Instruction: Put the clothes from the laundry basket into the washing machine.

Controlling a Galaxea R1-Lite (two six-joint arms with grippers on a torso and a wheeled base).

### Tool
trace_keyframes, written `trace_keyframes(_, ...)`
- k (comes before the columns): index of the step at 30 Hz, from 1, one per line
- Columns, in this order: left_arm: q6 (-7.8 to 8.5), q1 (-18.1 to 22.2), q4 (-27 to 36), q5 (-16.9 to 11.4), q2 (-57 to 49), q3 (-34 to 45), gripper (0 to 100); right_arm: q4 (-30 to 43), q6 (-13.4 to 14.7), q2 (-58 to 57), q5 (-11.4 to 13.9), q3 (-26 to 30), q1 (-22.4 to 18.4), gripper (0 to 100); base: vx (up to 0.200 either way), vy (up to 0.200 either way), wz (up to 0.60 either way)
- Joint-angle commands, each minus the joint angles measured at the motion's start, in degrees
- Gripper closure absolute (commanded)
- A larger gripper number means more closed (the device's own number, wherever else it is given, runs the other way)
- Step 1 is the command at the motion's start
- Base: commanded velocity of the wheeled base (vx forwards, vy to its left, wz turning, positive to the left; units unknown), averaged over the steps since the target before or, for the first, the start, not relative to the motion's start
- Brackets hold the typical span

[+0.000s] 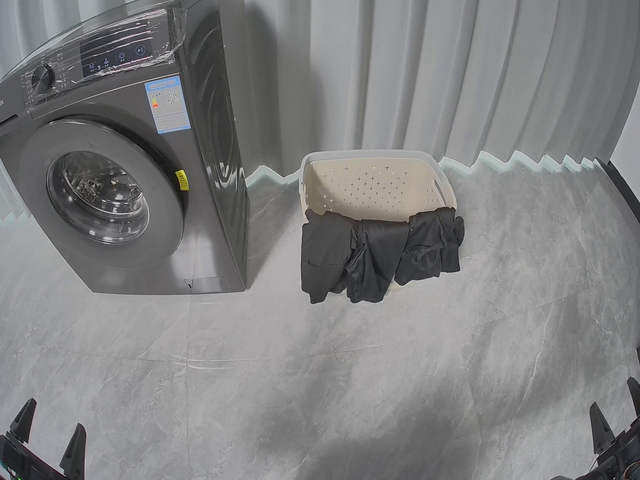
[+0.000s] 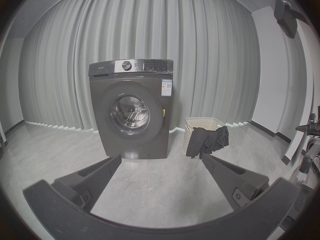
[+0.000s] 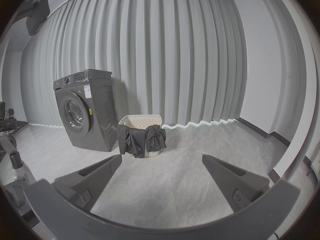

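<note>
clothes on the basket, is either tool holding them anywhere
Nothing is held: left tool and right tool are open and empty, far from the clothes over the basket.

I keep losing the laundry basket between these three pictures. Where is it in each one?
Head view: the laundry basket sits near the middle, right of the washing machine.
Left wrist view: the laundry basket stands on the floor beside the washing machine.
Right wrist view: the laundry basket stands beside the washing machine, before the curtain.
Shared landmark: the dark clothes draped over its front rim.

Matt dark clothes [image 1: 373,255], perforated plastic basket [image 1: 373,185], glossy floor [image 1: 333,381].
</note>
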Motion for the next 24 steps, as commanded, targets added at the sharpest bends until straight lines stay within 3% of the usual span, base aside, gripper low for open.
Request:
trace_keyframes(1,-0.03,0.02,0.00,0.00,-0.84,0.92,0,-0.01,-0.06,-0.93,0.11,0.84,0.02,0,0.000,-0.200,0.00)
trace_keyframes(15,-0.03,0.02,0.00,0.00,-0.84,0.92,0,-0.01,0.03,-0.93,0.02,0.84,0.02,0,0.000,-0.200,0.00)
trace_keyframes(24,-0.12,0.02,0.00,0.00,-0.84,0.92,0,-0.01,0.03,-0.93,0.02,0.84,0.02,0,0.000,0.000,0.00)
